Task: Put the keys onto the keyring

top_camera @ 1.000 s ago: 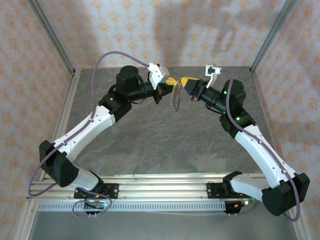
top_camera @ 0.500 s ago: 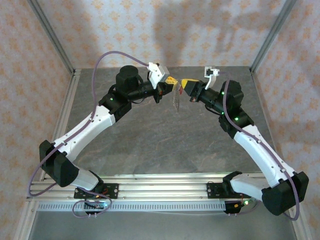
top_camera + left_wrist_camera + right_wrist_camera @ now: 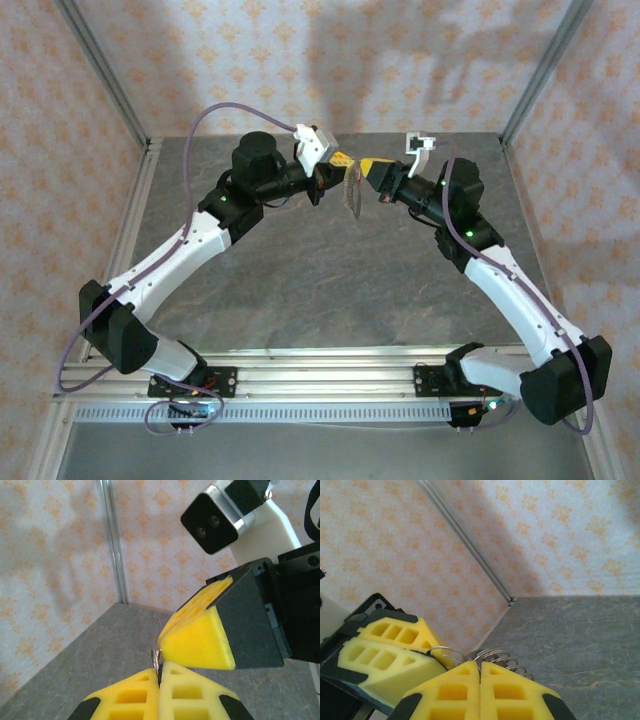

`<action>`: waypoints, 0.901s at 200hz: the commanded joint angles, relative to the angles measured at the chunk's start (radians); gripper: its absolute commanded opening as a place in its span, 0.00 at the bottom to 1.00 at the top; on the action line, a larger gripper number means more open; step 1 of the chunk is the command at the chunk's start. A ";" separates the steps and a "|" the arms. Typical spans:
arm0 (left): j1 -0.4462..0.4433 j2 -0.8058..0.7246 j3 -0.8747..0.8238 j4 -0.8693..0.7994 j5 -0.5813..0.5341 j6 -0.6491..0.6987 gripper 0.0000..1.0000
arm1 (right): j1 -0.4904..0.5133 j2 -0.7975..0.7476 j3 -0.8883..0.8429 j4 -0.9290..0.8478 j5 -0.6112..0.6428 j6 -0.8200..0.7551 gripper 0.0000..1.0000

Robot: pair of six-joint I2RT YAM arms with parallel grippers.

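Both hands up off the grey surface point(image 3: 330, 290), meeting tip to tip toward 12 o'clock of it, well away from the arm bases. Left hand point(image 3: 340, 162) reaching in from 9 o'clock, right hand point(image 3: 372, 167) from 3 o'clock, yellow tips just beside each other. Keyring point(image 3: 352, 190) between them, dangling toward 6 o'clock from the meeting point, clear of the surface.

From the left wrist: left fingers point(image 3: 125, 695) pressed flat together, a thin sliver of silvery metal pinched at their very tip, at 12 o'clock of the pads. Right hand's yellow wedge just beyond, at 1 o'clock, its corner just beside that same metal.

From the right wrist: right fingers point(image 3: 510, 692) likewise closed tight, with several silvery wire loops of the keyring fanning out over their tips at 12 o'clock. Left hand's pads at 9 o'clock, also closed, one loop arching across to them. So: both hands clamped on the keyring, one at each side.

Too small and pale from above to tell whether the key hangs in that dangling part.
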 commanded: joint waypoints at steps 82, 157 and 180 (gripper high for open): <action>-0.003 0.024 -0.059 0.329 -0.039 -0.203 0.00 | -0.079 0.058 -0.049 0.130 -0.104 0.144 0.10; 0.028 0.069 -0.100 0.487 -0.039 -0.375 0.00 | -0.126 -0.045 -0.082 0.122 -0.047 0.190 0.38; 0.045 0.078 -0.115 0.527 -0.032 -0.425 0.00 | -0.132 -0.056 -0.075 0.122 -0.024 0.203 0.42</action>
